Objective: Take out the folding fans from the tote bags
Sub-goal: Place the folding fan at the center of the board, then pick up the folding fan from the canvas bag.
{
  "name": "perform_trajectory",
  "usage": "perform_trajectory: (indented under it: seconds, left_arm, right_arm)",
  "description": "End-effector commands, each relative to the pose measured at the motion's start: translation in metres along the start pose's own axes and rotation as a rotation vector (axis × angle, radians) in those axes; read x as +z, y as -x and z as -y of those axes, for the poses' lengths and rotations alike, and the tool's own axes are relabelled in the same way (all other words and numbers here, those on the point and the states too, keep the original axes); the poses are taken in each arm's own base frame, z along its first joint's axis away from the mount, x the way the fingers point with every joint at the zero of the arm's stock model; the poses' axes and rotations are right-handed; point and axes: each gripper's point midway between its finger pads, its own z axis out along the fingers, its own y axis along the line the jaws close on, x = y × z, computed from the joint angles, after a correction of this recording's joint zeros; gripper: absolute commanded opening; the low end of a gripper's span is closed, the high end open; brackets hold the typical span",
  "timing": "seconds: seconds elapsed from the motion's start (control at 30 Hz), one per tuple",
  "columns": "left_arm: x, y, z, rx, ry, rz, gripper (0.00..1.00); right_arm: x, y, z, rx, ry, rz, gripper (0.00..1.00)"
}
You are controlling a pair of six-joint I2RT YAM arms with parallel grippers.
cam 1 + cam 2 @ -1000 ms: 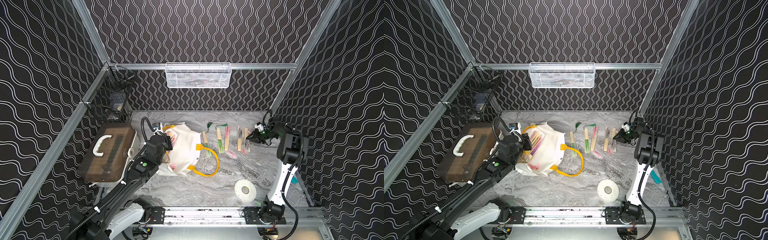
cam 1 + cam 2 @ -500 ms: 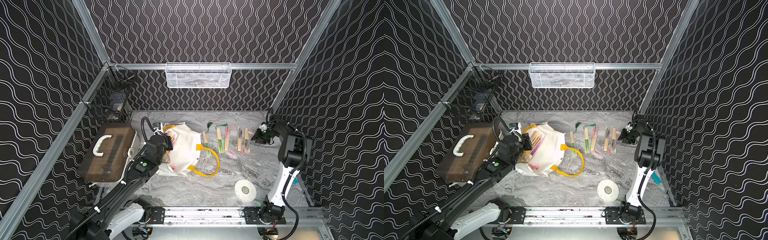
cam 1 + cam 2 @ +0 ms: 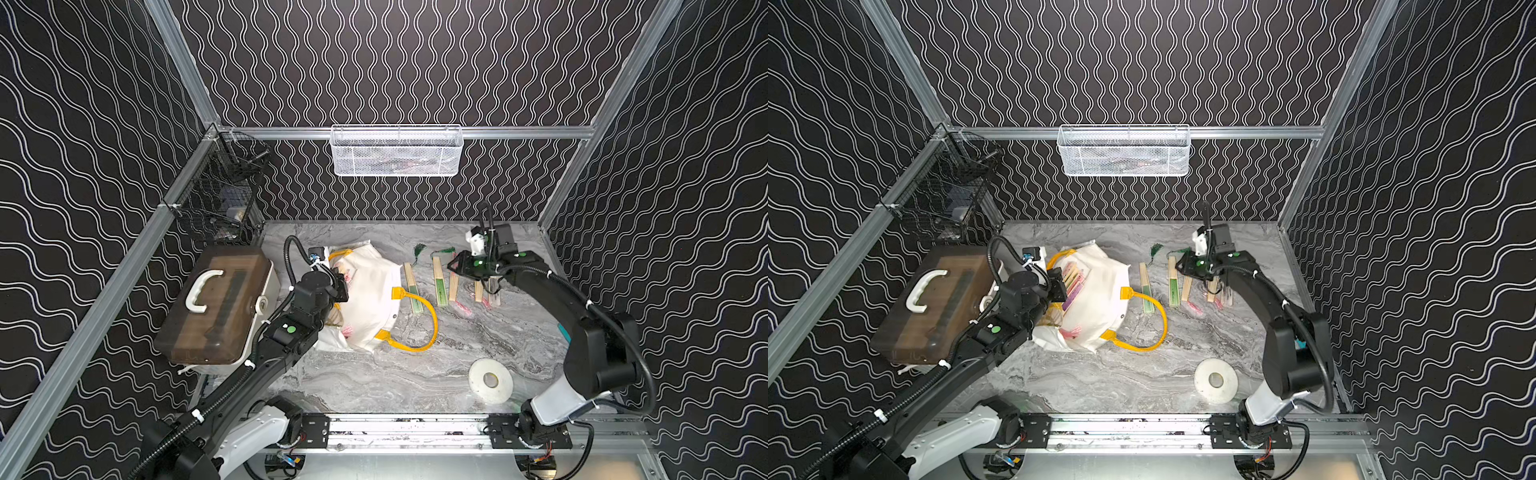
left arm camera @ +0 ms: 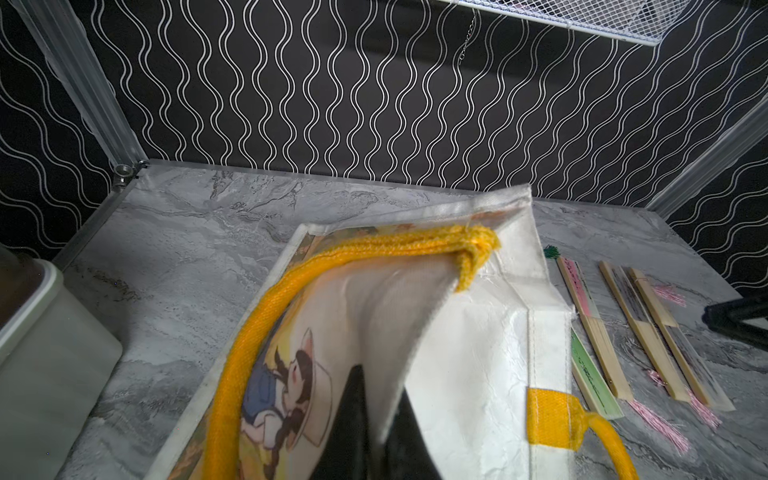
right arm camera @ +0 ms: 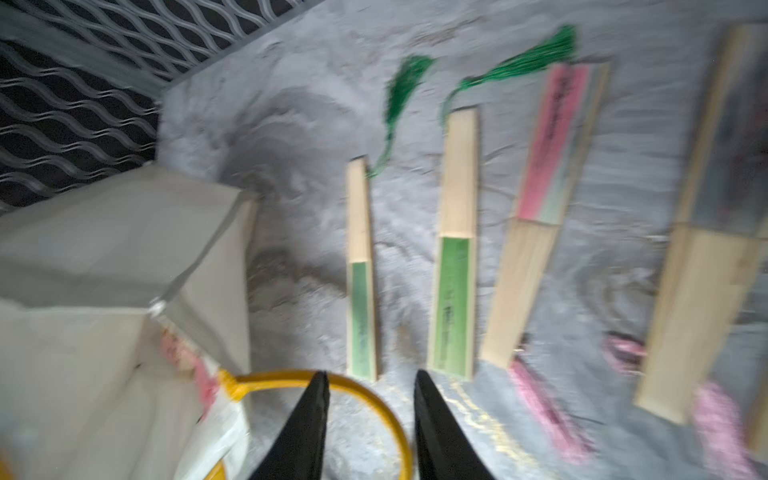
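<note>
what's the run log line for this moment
left gripper: shut on tote bag rim | right gripper: open, empty, over laid-out fans | bagged fans: visible, not yet out

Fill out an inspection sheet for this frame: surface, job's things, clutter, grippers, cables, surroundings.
Surface: grey marbled tabletop, no spills seen.
Job's things: white canvas tote bag with yellow handles lies slumped, folding fans showing in its mouth; five closed bamboo fans lie in a row beside it.
Clutter: brown-lidded box with white handle; white tape roll.
Grippers: left gripper shut on the bag's wall; right gripper open, empty, over the table by the fan row.
Cables: black cable arches over the left wrist; another runs along the right arm.
Surroundings: black wavy-patterned walls; white mesh basket on the rear rail; black wire basket in the left corner.
</note>
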Motion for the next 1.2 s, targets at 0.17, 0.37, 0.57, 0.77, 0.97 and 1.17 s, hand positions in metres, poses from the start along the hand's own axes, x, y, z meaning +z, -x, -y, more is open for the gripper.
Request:
perform_trajectory:
  seconds: [0.17,0.37,0.57,0.77,0.97,1.17]
  left_arm:
    - [-0.006,0.010,0.004,-0.043,-0.046,0.080,0.00]
    - [-0.009,0.008,0.002,-0.038,-0.048,0.095,0.00]
    - [-0.012,-0.002,0.006,-0.060,-0.093,0.093,0.00]
    - [-0.011,-0.001,0.007,-0.063,-0.098,0.105,0.00]
    - [-0.007,-0.006,0.009,-0.070,-0.111,0.098,0.00]
    - [-0.010,-0.004,0.008,-0.066,-0.107,0.101,0.00]
  right_arm:
    - [0.016,-0.038,-0.125,-0.108,0.283,0.058,0.34]
    - [0.042,-0.080,-0.148,-0.154,0.310,0.012,0.32]
    - [0.072,-0.118,-0.175,-0.232,0.346,-0.034,0.31]
    - [0.107,-0.149,-0.198,-0.286,0.375,0.025,0.32]
    - [0.146,-0.160,-0.224,-0.269,0.427,0.085,0.39]
    - [0.197,-0.170,-0.218,-0.190,0.393,0.050,0.44]
